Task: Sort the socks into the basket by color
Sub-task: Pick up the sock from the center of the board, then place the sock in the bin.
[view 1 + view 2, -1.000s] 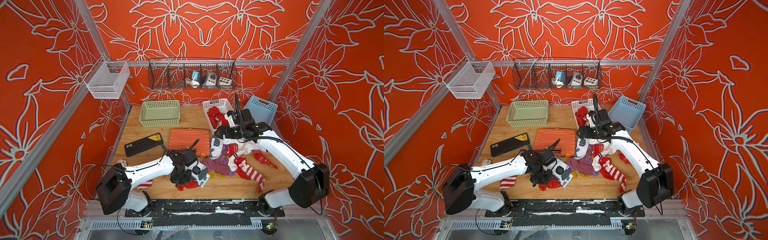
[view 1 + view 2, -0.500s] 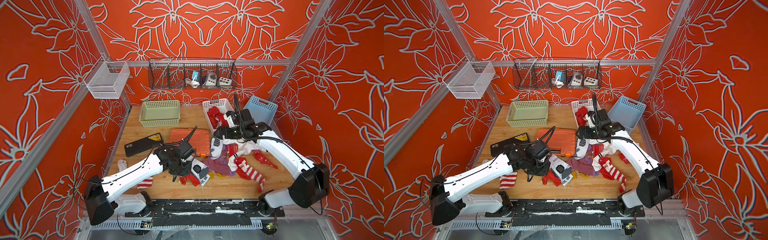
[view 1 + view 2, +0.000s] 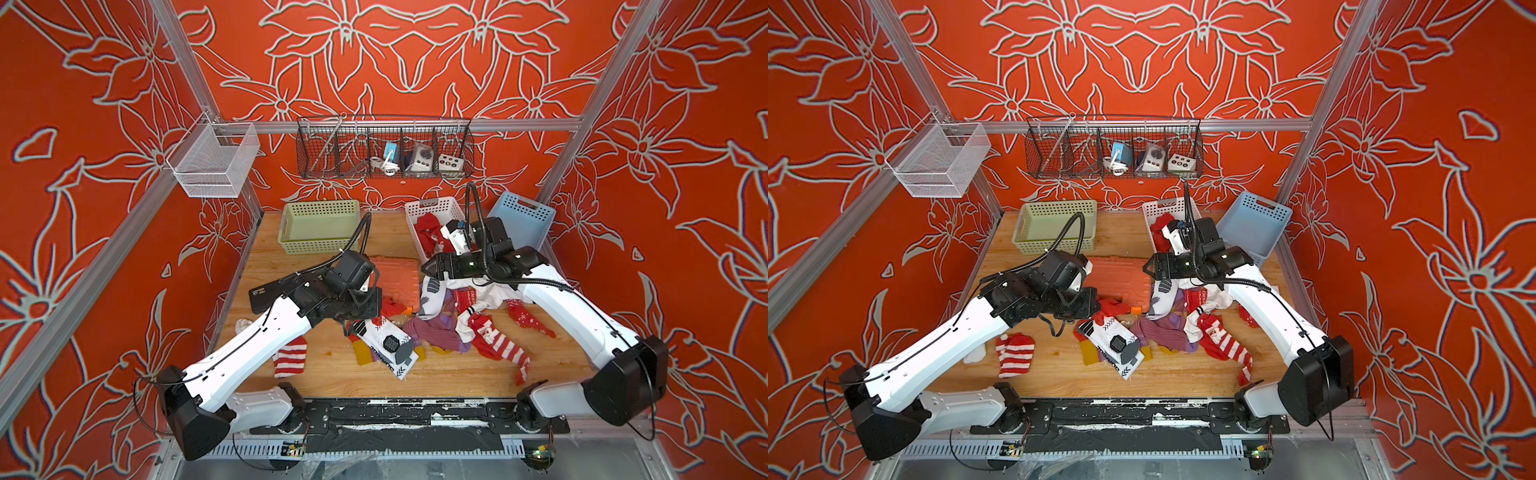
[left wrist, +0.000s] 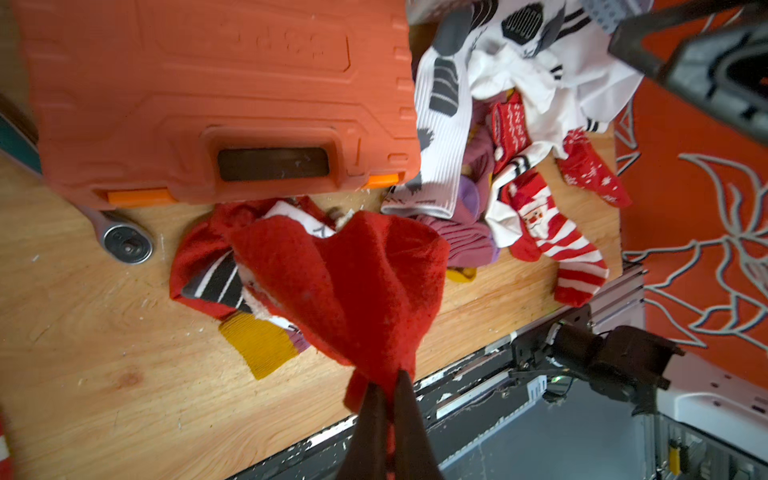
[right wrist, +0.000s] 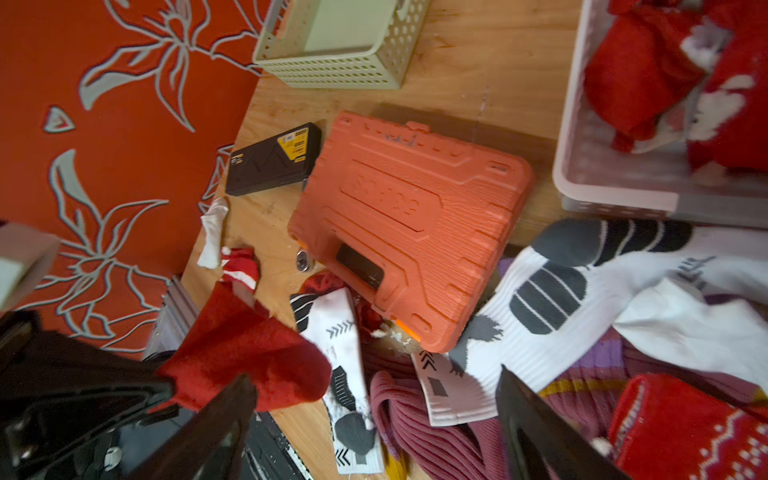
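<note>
Wooden bench (image 3: 332, 374), red floral walls (image 3: 415, 62) | left gripper (image 4: 384, 399) clenched on red sock (image 4: 353, 282), mid-bench | right gripper (image 5: 374, 378) jaws spread, empty, above sock pile (image 3: 449, 328) toward right edge | white basket (image 3: 432, 205), back edge, holds red socks (image 3: 428, 232)

An orange tool case (image 3: 390, 274) is lying flat in the middle of the wooden tabletop (image 3: 332, 374), with a chrome ratchet head (image 4: 126, 245) poking out from under its latch edge and a black box with a yellow label (image 5: 274, 164) sitting just beside it, toward the left wall. Up on the back rail, a black wire rack (image 3: 384, 149) is hanging with a blue-and-white gadget (image 3: 390, 154), a white dial unit (image 3: 419, 156) and a white button box (image 3: 451, 162) sitting in its compartments. A white mesh bin (image 3: 214, 164) is hanging on the left rail, and red floral walls (image 3: 374, 62) are closing in the whole scene.
</note>
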Action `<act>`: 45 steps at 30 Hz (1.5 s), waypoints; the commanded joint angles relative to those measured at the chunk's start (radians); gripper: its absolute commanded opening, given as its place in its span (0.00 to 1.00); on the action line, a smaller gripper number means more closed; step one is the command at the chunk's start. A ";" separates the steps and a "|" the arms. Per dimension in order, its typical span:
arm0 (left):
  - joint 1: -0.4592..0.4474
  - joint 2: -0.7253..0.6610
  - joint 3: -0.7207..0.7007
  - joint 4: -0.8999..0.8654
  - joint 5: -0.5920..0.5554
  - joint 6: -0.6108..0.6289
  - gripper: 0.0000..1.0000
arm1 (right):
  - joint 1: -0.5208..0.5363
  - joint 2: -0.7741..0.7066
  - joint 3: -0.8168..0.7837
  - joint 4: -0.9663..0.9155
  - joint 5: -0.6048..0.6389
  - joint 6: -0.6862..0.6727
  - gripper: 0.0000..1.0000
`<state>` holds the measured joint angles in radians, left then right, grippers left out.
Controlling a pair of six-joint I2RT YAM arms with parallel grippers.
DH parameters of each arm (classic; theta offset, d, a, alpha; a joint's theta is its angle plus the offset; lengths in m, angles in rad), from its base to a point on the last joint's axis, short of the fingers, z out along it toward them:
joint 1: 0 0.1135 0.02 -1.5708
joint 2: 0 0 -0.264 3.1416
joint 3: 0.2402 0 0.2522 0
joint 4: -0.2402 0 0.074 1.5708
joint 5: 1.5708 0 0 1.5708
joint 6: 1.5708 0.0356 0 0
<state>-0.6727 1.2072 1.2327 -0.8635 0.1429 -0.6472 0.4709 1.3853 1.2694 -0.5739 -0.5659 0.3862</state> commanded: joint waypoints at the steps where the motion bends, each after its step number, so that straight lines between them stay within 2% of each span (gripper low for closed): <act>1: 0.022 0.022 0.030 0.098 0.061 0.008 0.00 | 0.012 -0.031 0.009 0.043 -0.110 -0.020 0.90; 6: 0.034 0.062 0.071 0.176 0.103 0.006 0.00 | 0.031 -0.053 -0.011 0.090 -0.205 -0.017 0.87; 25: 0.078 0.160 0.177 0.349 0.300 -0.058 0.00 | 0.078 -0.094 -0.030 0.053 -0.216 -0.105 0.92; 35: 0.085 0.183 0.173 0.437 0.395 -0.114 0.00 | 0.102 -0.099 -0.027 0.075 -0.048 -0.140 0.92; 38: 0.085 0.186 0.172 0.447 0.407 -0.118 0.00 | 0.110 -0.084 -0.014 0.084 -0.010 -0.145 0.89; 40: 0.085 0.190 0.173 0.459 0.422 -0.124 0.00 | 0.115 -0.074 -0.006 0.097 0.009 -0.141 0.81; 41: 0.084 0.190 0.172 0.463 0.426 -0.126 0.00 | 0.116 -0.072 -0.003 0.105 0.012 -0.137 0.71; 43: 0.085 0.193 0.168 0.469 0.432 -0.127 0.00 | 0.115 -0.069 0.008 0.115 0.019 -0.125 0.42; 45: 0.084 0.192 0.165 0.473 0.438 -0.130 0.00 | 0.116 -0.068 0.017 0.116 0.018 -0.120 0.18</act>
<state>-0.5900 1.3933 1.3937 -0.4271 0.5385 -0.7658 0.5831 1.3102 1.2495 -0.4885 -0.5880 0.2634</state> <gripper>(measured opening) 0.048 0.273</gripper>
